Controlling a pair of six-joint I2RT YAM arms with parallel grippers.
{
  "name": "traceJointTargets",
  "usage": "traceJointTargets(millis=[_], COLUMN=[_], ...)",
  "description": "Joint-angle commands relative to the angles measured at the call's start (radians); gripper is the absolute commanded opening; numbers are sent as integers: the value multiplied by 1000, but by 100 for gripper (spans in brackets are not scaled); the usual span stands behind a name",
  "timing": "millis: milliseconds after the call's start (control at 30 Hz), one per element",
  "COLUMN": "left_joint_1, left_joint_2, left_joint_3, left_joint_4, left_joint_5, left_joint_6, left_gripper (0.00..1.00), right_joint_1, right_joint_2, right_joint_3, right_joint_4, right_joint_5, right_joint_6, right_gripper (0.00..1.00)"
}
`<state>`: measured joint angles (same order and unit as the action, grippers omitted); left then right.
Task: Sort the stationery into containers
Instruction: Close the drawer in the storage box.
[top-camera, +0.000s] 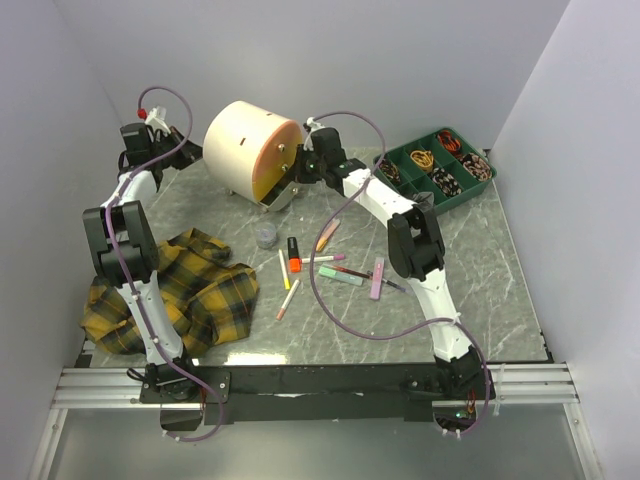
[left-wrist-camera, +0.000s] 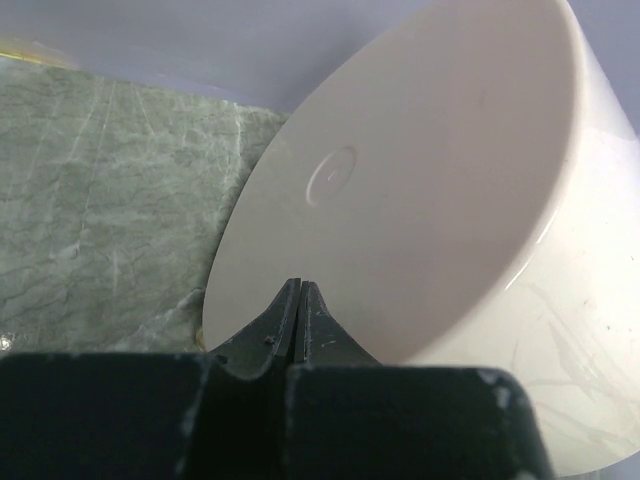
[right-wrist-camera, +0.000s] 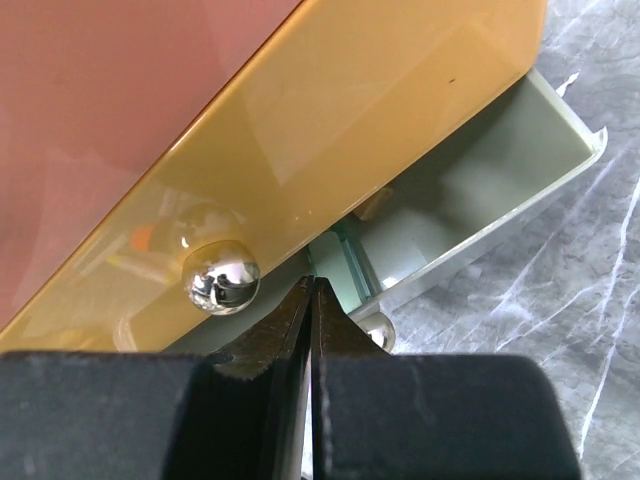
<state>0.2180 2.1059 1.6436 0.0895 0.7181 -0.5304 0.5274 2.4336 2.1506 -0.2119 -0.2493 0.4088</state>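
Standing at the table's 11 o'clock, the cream drum chest (top-camera: 245, 140) has its bottom drawer (right-wrist-camera: 470, 190) pulled out beneath the yellow drawer (right-wrist-camera: 330, 130). Both the left gripper (left-wrist-camera: 301, 288) and the right gripper (right-wrist-camera: 312, 285) are pinched closed on nothing. Loose pens and markers (top-camera: 341, 275) lie at its 5 o'clock.

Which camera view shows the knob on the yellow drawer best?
The right wrist view: the shiny round knob is close up on the yellow drawer front. The top view shows the whole chest, but the knob is too small there. The left wrist view shows only the chest's plain back.
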Motion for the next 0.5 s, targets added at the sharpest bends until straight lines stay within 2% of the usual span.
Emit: traceJointTargets(millis=[0,67,200,467], left_joint_1=[-17,-17,-12,-11], left_joint_2=[0,-1,3,9], left_joint_3=[48,51,55,58], left_joint_4=[-10,-17,-27,-40], left_joint_5=[23,15,3,-5], left_joint_6=[41,58,66,81], left_gripper=[1,2,7,10], right_joint_1=[-3,-20,-59,-79], right_joint_2=[-19,-59,-149,-180], right_joint_3=[29,-32,-89,-135], right_joint_4=[2,14,34,23], right_joint_5=[33,51,-11,-42], right_joint_6=[6,1,22,25], right_gripper=[7,5,2,0])
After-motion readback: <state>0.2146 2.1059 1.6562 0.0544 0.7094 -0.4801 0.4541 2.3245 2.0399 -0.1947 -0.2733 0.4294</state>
